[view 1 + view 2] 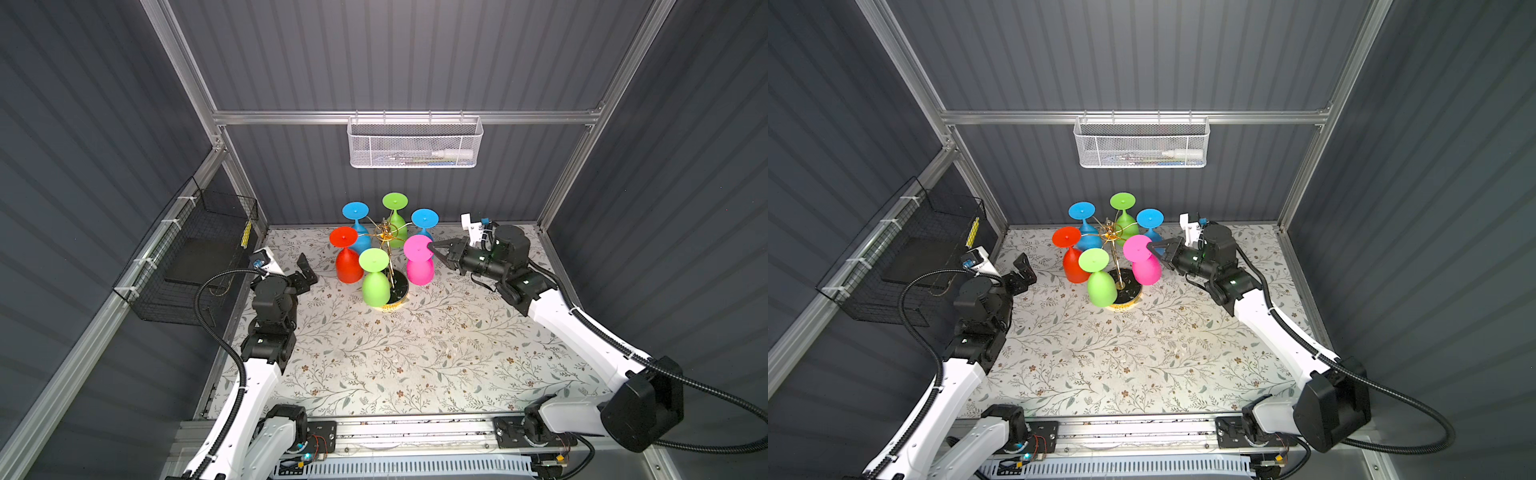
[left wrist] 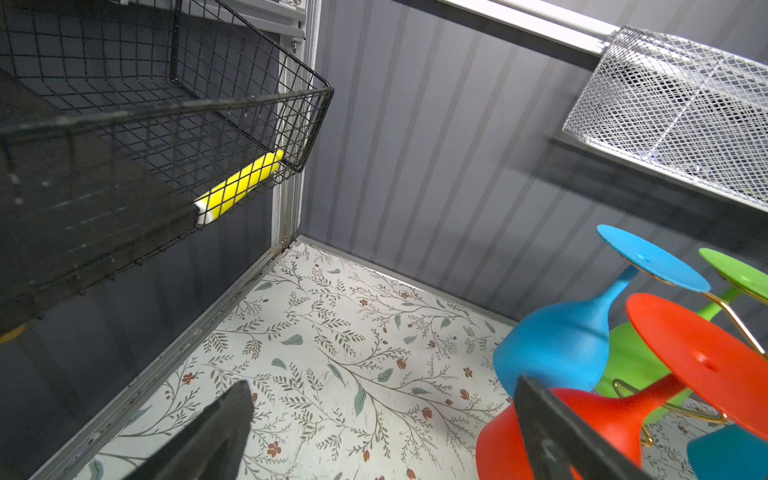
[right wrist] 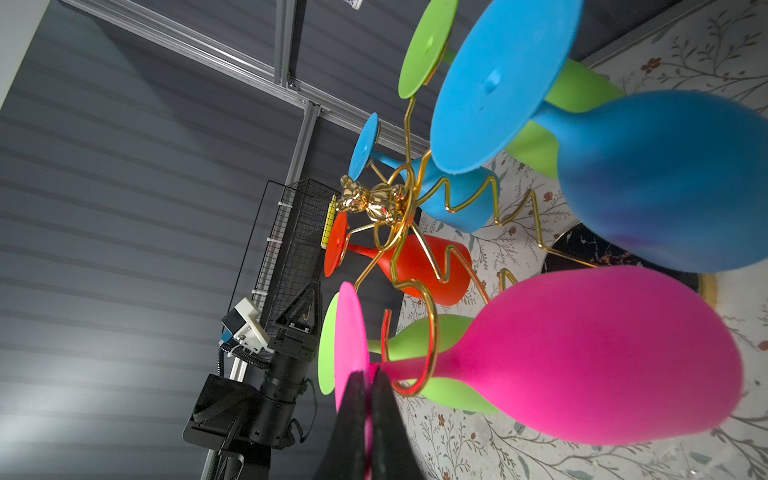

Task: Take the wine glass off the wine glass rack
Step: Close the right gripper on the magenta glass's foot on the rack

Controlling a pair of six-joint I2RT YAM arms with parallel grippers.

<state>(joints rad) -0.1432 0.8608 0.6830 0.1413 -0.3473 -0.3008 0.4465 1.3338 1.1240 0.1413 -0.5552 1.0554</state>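
The fingers (image 3: 351, 432) of the right gripper (image 3: 369, 388) are seen pressed together on the thin round foot of the pink wine glass (image 3: 582, 357), one on each face. Almost no gap is left between them, so the foot is taken to be clamped. The glass hangs upside down, bowl towards the table (image 1: 415, 353). Its stem is still ringed by a gold loop of the rack (image 3: 384, 203), just past the fingertips on the bowl side.

The grasp is thus judged made, while the removal itself is not. The stem has yet to be slid out through the loop's open side and the glass carried clear.

In both top views the pink glass is found on the right side of the rack, nearest that gripper, with its bowl beside the black base. Five other glasses, red, blue and green, are hung on the remaining arms. The left gripper (image 1: 307, 269) is wide open and empty, near the red glass (image 1: 347, 259) but apart from it.
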